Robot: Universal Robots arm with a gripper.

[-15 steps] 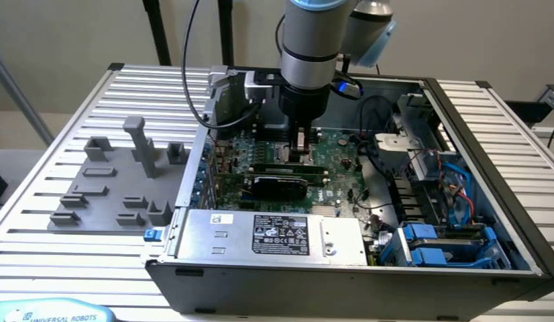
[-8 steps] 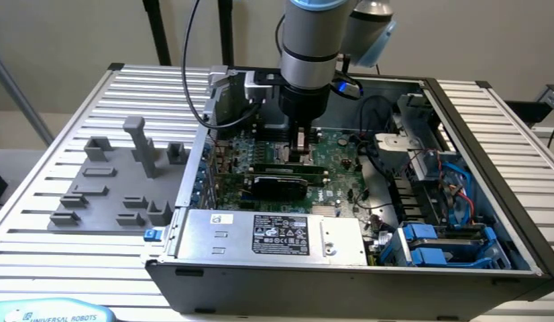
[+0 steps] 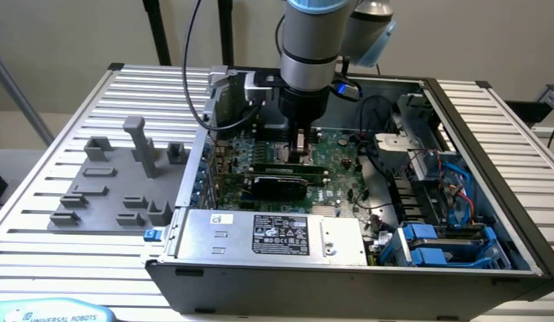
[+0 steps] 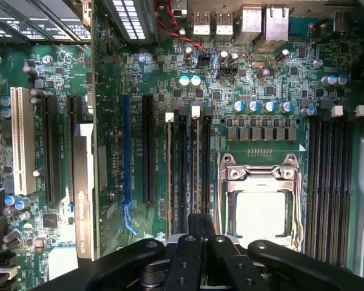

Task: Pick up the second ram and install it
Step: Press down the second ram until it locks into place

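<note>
You'll see the gripper [image 4: 194,242] low over the motherboard [image 4: 261,79] with its fingers closed narrowly on the second ram [image 4: 195,182], which stands edge-on in a memory slot beside the CPU socket [image 4: 259,203].

The motherboard [image 4: 261,73] is deep green, flecked with small black chips, silver solder dots and teal-topped capacitors. Its long slots [image 4: 148,148] run black, one slot [image 4: 127,151] bright blue and one [image 4: 18,139] white; the memory slots [image 4: 327,182] are black with white latches. The CPU socket [image 4: 259,200] is silvery steel around a pale centre. The claw [image 4: 197,233] is matt black. The arm [image 3: 308,40] is silver-grey with a light-blue cap. The computer case [image 3: 349,268] is dark grey, its power supply [image 3: 268,238] bare metal with a black label printed in white. Drive brackets [image 3: 429,245] are vivid blue. Fixture blocks [image 3: 107,181] are flat mid-grey on a counter [image 3: 44,201] ribbed in pale silver stripes
</note>
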